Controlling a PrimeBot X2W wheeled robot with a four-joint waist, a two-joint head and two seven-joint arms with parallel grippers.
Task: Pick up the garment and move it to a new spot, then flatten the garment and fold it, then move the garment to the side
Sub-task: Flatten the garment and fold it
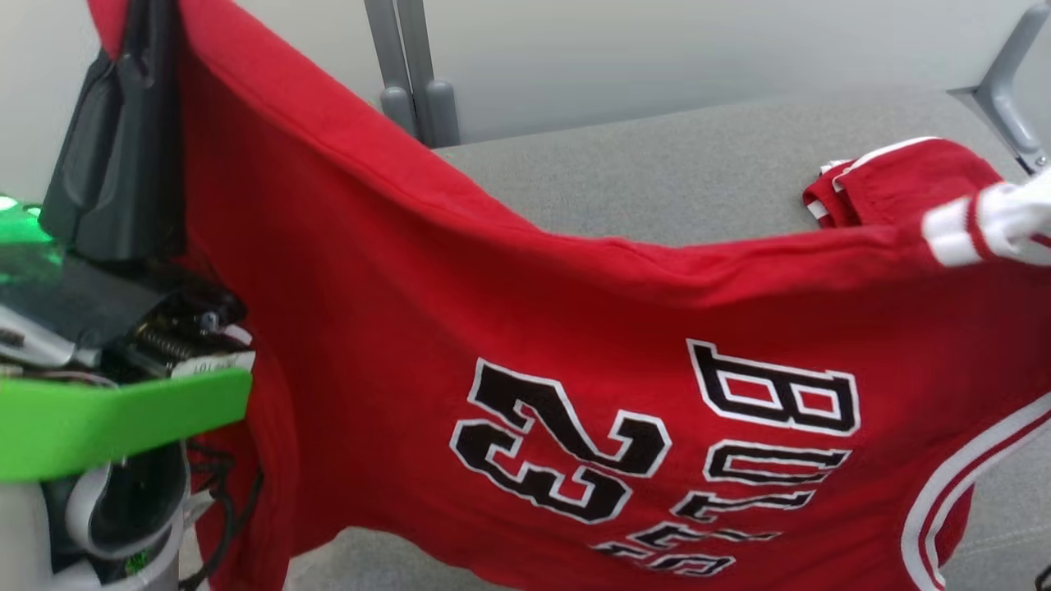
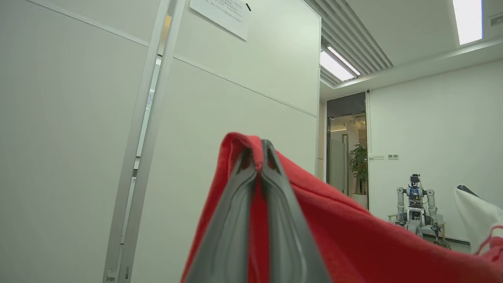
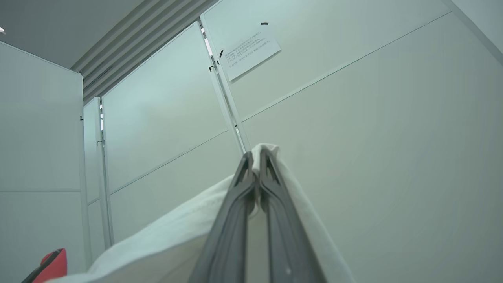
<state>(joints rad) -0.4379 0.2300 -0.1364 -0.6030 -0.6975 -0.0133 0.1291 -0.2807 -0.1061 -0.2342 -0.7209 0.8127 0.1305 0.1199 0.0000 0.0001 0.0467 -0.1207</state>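
The garment (image 1: 525, 328) is a red jersey with black-and-white "23" and lettering, hanging spread in the air above the grey table (image 1: 657, 180). My left gripper (image 1: 152, 29) holds its upper corner at the top left. In the left wrist view that gripper (image 2: 259, 157) is shut on a fold of the red cloth (image 2: 334, 236). The garment's white-striped edge (image 1: 998, 222) is lifted at the far right. My right gripper (image 3: 257, 157) is shut on that white cloth (image 3: 177, 232). Another red and white garment rests on the table behind.
Grey metal posts (image 1: 410, 74) stand at the table's far edge and a metal bracket (image 1: 1002, 90) sits at the far right corner. Pale partition walls (image 3: 353, 137) rise close behind. My left arm's green casing (image 1: 123, 419) is at the lower left. Another robot (image 2: 414, 204) stands far across the room.
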